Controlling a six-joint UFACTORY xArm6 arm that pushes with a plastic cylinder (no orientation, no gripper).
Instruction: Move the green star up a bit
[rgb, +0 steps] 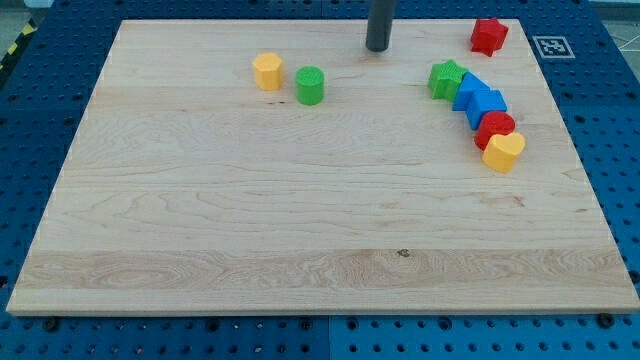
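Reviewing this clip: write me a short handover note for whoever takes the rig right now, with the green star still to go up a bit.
End effector: my tip rests near the board's top edge, up and to the view's left of the green star, not touching it.
Green star: at the top of a curved chain with two blue blocks, a red block and a yellow heart.
Done: no push visible.
Left: bring my tip below the star and push it toward the view's top.

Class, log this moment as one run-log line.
tip: near top edge, left of and above green star | contact: none | star: touches blue block | task: not done
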